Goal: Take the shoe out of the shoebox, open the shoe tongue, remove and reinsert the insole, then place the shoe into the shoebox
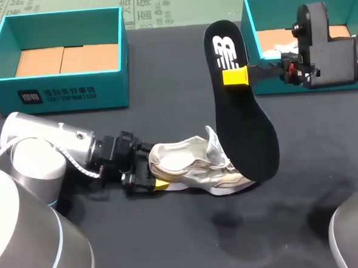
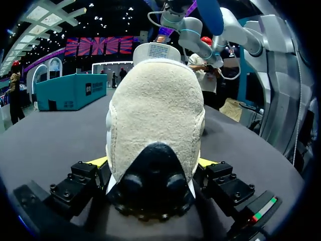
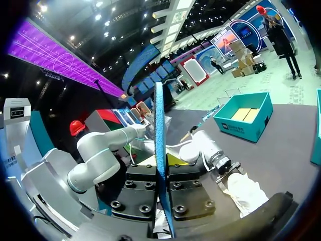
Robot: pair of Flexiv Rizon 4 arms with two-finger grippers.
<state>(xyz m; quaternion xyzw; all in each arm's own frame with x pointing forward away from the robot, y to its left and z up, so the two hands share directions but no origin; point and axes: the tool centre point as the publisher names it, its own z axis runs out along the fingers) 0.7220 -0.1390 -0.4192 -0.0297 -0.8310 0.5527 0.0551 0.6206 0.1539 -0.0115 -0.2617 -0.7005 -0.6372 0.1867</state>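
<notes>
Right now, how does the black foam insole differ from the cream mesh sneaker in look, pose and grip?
The black foam insole is thin and flat; the cream mesh sneaker is bulky. The insole stands almost upright in the air; the sneaker lies low on the dark table. The right claw pinches the insole; the left claw grips the sneaker's heel. Each is held by one claw.

desk (image 1: 173, 243) covered in dark charcoal matte cloth, surface flat and faintly mottled, soft blurred shadows pooled toward its near right part, even diffuse light, slight sheen in patches
</notes>
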